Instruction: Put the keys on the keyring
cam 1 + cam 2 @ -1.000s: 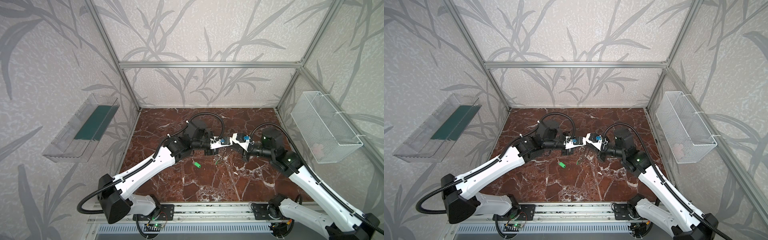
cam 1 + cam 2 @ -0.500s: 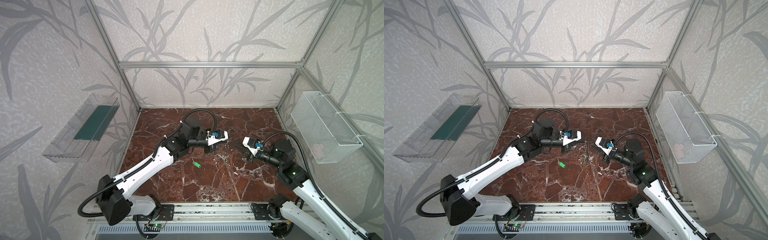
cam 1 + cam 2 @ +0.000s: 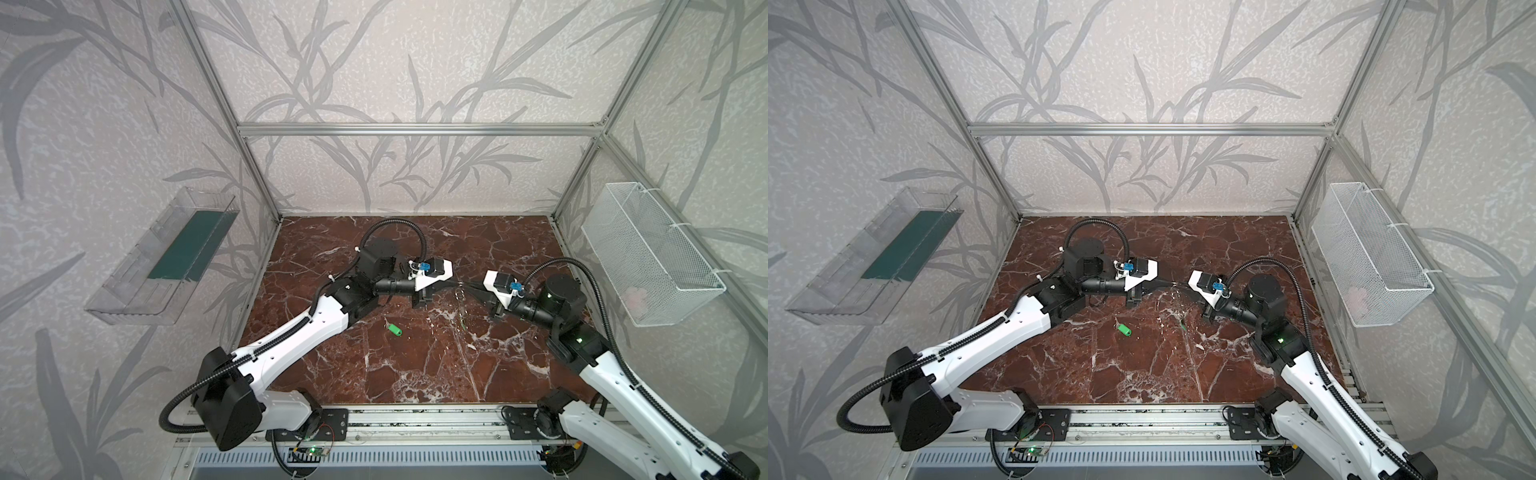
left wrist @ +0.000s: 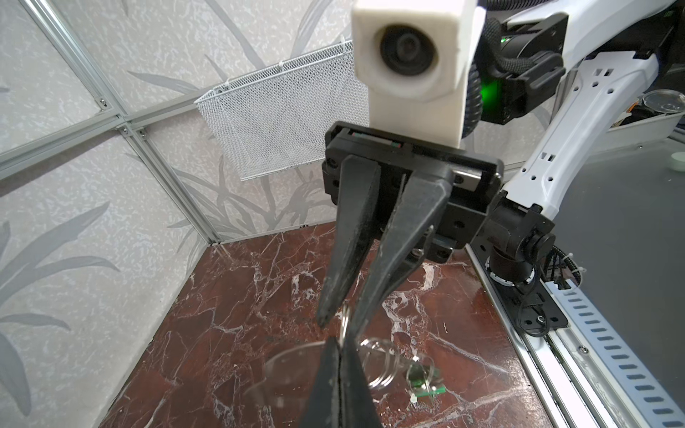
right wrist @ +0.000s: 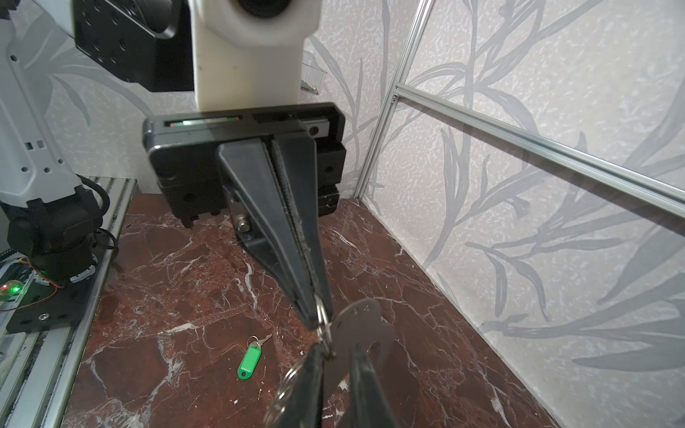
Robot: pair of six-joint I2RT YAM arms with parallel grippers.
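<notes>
Both top views, white mesh basket at right holding something pale, left gripper pinched on keyring's split ring, right gripper slightly parted around it.

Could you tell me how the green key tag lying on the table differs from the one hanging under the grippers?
The lying key tag rests flat on the marble; the hanging key tag dangles from linked rings that the left gripper pinches. The lying one shows its broad face, the hanging one only a green sliver. Both are bright green.
</notes>
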